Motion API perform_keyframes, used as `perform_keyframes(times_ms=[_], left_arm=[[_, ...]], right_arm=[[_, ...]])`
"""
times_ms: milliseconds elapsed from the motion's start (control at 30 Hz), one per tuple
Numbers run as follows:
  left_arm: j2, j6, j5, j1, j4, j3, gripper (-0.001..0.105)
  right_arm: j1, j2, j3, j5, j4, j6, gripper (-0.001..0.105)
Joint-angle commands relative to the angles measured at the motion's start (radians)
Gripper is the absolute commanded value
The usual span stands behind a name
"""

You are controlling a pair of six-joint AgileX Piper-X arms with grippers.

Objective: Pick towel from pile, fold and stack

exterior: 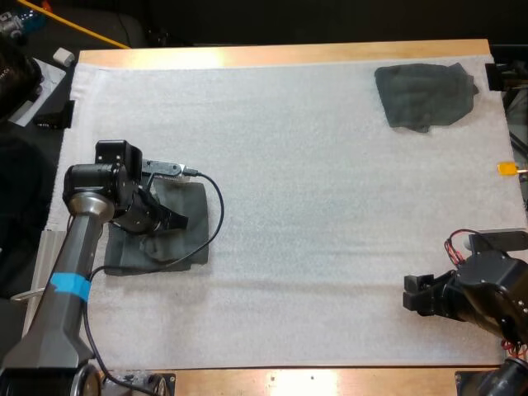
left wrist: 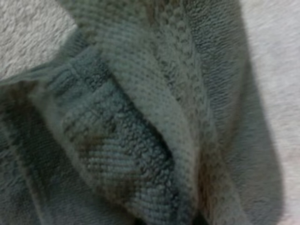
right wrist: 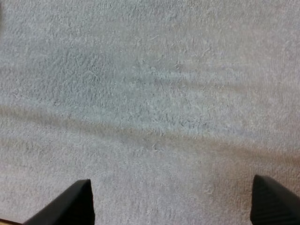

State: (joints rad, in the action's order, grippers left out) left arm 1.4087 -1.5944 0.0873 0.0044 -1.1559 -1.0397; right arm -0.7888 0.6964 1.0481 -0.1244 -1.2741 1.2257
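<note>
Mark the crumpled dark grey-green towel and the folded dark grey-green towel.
Crumpled dark grey-green towel [exterior: 425,95]: high view, its middle.
Folded dark grey-green towel [exterior: 188,241]: high view, bare right part.

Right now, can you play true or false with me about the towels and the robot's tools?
1. The left tool is over the near towel. True.
2. The right tool is holding a towel. False: it is open over the bare mat.
3. The crumpled towel lies at the mat's far right. True.
4. The two towels touch each other. False: they lie far apart, with bare mat between them.
</note>
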Motion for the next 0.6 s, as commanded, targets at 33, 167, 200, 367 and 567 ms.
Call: perform_keyframes(times_ms=[33,167,200,367,567], left_arm=[[0.036,0.007,-0.066,0.0,-0.007,-0.002,0.0],[0.052,0.011,-0.131,0.007,-0.01,-0.001,0.0],[0.053,0.012,-0.144,0.011,-0.012,-0.001,0.0],[0.045,0.012,-0.189,0.045,-0.012,-0.003,0.002],[0.05,0.016,-0.227,0.05,0.0,-0.005,0.001]], right_arm=[[-0.004,-0.005,0.006,0.005,-0.005,0.001,0.067],[-0.004,-0.005,0.006,0.003,-0.006,0.003,0.067],[-0.002,-0.005,0.006,0.002,-0.008,0.0,0.067],[-0.001,-0.005,0.006,0.003,-0.005,0.001,0.067],[-0.005,-0.003,0.003,0.006,-0.002,0.001,0.067]])
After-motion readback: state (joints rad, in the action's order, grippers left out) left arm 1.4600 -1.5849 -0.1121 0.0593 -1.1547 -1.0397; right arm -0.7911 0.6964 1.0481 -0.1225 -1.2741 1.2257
